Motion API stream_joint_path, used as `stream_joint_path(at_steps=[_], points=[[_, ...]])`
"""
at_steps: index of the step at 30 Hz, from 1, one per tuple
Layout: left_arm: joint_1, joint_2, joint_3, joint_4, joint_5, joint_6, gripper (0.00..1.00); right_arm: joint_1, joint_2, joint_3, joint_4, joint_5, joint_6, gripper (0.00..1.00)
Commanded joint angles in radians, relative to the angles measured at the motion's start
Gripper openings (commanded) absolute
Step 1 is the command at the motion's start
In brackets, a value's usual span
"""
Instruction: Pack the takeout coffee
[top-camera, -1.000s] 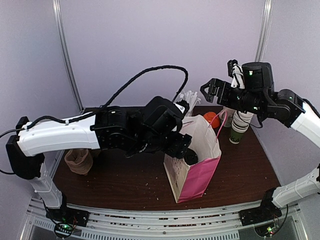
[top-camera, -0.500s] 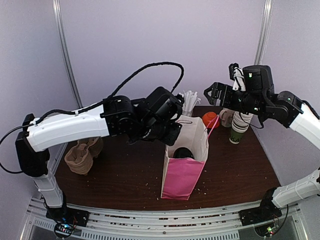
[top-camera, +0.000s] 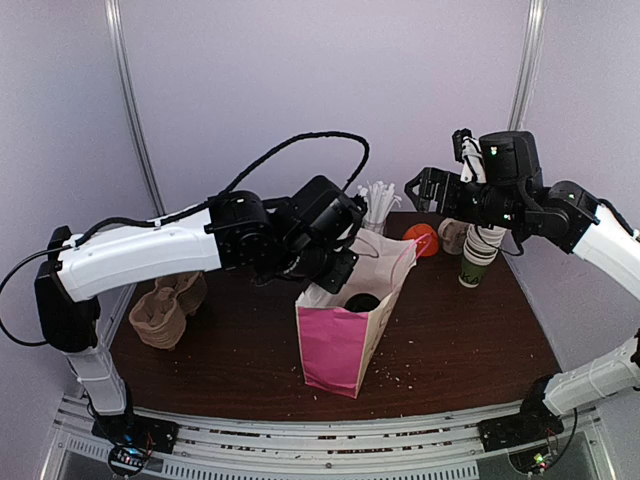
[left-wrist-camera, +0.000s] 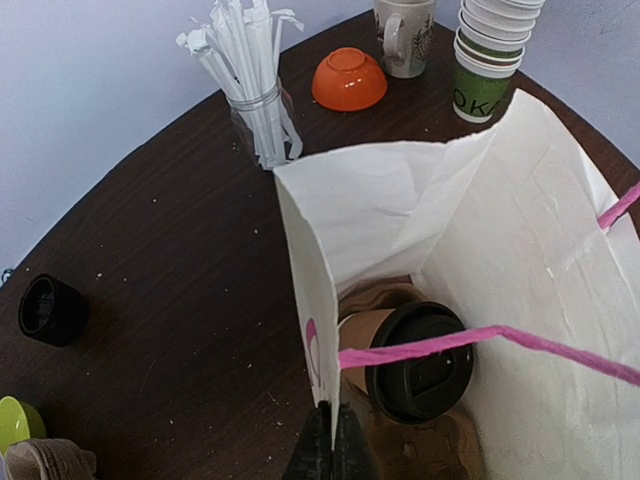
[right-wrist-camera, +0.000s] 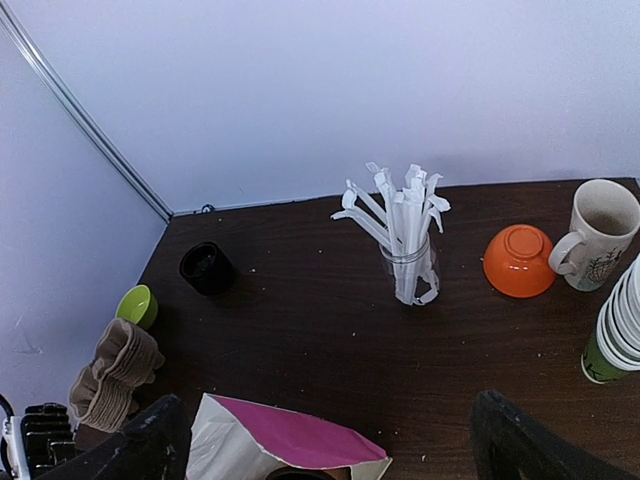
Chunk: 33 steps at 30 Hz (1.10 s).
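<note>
Takeout coffee (left-wrist-camera: 415, 362) sits at the bottom of the pink-and-white paper bag (top-camera: 335, 345), same as half a second back. The bag has slid left across the surface (top-camera: 220, 350) since then, though, and no longer leans with its top toward the right. Cup's long axis runs roughly up and down along the bag, black lid facing up out of the opening, a bit of brown side showing. Left gripper (left-wrist-camera: 331, 445) went from wide apart to jaws pinched together on the bag's white rim. Right gripper (top-camera: 420, 188) hangs up high at the back, jaws fully spread, holding nothing.
</note>
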<state>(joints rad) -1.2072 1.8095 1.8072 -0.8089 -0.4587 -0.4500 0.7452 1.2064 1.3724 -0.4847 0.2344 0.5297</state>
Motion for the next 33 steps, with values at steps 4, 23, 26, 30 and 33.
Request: stream_joint_path(at_steps=[4, 23, 26, 30, 33], points=[[0.006, -0.086, -0.064, 0.063, -0.039, 0.097, 0.0, -0.01, -0.014, 0.005, 0.017, -0.068, -0.049, 1.0], [-0.069, -0.296, -0.328, 0.389, -0.27, 0.379, 0.0, -0.015, -0.112, -0.237, 0.073, -0.539, -0.192, 1.0], [-0.098, -0.322, -0.395, 0.473, -0.308, 0.421, 0.0, -0.015, -0.154, -0.316, 0.119, -0.568, -0.187, 1.0], [-0.127, -0.332, -0.438, 0.518, -0.33, 0.432, 0.0, -0.015, -0.188, -0.367, 0.145, -0.569, -0.181, 1.0], [-0.152, -0.332, -0.45, 0.536, -0.356, 0.435, 0.0, -0.016, -0.227, -0.401, 0.189, -0.563, -0.174, 1.0]])
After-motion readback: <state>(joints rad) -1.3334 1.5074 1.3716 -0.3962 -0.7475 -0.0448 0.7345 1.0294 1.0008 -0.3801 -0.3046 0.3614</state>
